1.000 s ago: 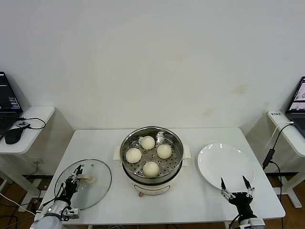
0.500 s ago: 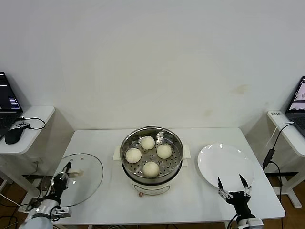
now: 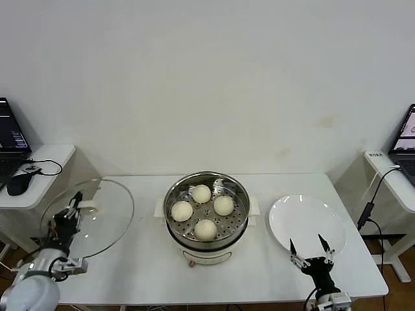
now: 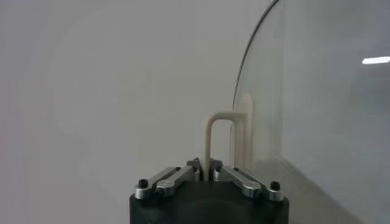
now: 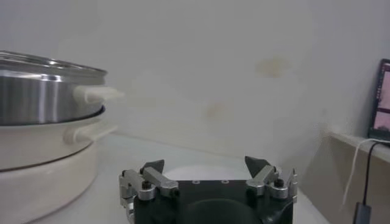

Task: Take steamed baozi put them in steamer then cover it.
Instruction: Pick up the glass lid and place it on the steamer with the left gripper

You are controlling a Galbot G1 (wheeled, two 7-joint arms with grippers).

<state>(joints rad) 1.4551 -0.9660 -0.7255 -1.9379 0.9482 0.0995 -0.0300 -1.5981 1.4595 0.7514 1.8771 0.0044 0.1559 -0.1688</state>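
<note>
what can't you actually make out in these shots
- Left wrist view: the cover is cut off by the frame edge; only part of its glass and its handle, pinched in the shut left gripper, shows.
- Right wrist view: the baozi are hidden behind the steamer wall; the plate is mostly behind the open right gripper.
- Head view: the steamer's underside and front controls are too small to read.

No text, label, brand, number or sign can be read anywhere; the open black laptop on the side desk well beyond the left gripper shows only unreadable lines on its dark screen; the second black laptop, far past the right gripper, likewise.
</note>
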